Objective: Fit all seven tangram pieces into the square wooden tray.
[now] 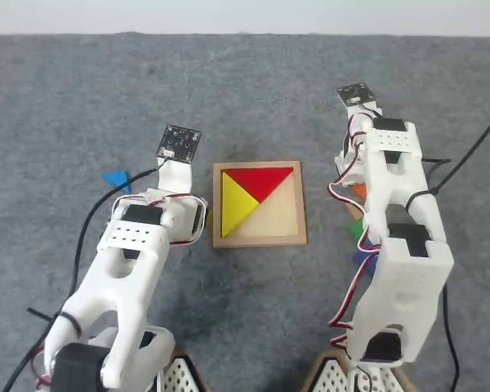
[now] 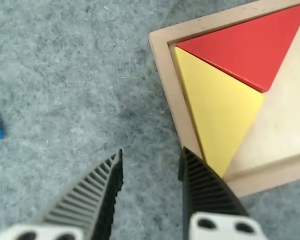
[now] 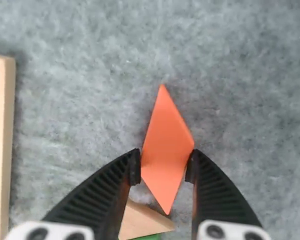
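Square wooden tray (image 1: 259, 239) sits on grey carpet (image 1: 65, 98) between the two arms, with a red triangle (image 1: 263, 179) along its far side and a yellow triangle (image 1: 235, 204) flush against it on the left arm's side. Left gripper (image 2: 150, 172) hangs part open over the carpet just off the tray's edge, nothing between its fingers, with a blue piece (image 1: 116, 178) well apart on its outer side. Right gripper (image 3: 163, 167), beyond the tray's other side, is narrowed onto an orange parallelogram (image 3: 166, 132) with a fingertip against each side; a pale wooden wedge (image 3: 140, 220) lies at that piece's near tip and a green piece (image 1: 357, 229) is close by.
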Tool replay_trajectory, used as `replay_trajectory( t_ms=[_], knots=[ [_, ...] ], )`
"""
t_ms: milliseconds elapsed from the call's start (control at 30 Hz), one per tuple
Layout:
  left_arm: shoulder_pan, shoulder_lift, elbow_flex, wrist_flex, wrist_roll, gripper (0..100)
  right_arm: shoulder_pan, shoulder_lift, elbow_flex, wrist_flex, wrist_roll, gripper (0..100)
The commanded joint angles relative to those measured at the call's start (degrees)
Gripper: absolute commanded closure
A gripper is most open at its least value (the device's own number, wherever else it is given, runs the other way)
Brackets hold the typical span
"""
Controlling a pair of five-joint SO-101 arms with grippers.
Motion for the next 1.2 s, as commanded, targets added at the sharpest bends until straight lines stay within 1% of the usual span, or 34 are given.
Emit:
replay_trajectory(
  t_ms=[0, 200, 400, 667, 800, 1067, 1167],
  knots=[
    [0.4, -2.2, -0.2, -1.4, -0.4, 82, -0.1, -0.8, -0.4, 0.7, 0.9, 83.6],
    [0.4, -2.2, -0.1, -1.4, -0.4, 82, -0.1, -1.4, -1.8, 1.3, 0.6, 83.6],
    [0.4, -2.2, -0.1, -1.5, -0.4, 82, -0.1, -6.5, -3.8, 3.7, -0.7, 83.6],
    [0.4, -2.2, -0.1, -1.5, -0.4, 82, 5.1, -9.0, -3.6, 3.5, -0.9, 83.6],
    [0.4, -2.2, -0.1, -1.5, -0.4, 82, 6.2, -6.6, -3.5, 3.3, -0.7, 83.6],
    [0.4, -2.2, -0.1, -1.6, -0.4, 82, 6.5, 3.0, -3.7, 0.0, -0.7, 83.6],
    [0.4, -2.2, 1.0, -3.5, -0.4, 82, 6.5, 3.6, -3.9, 0.0, -0.7, 83.6]
  ],
)
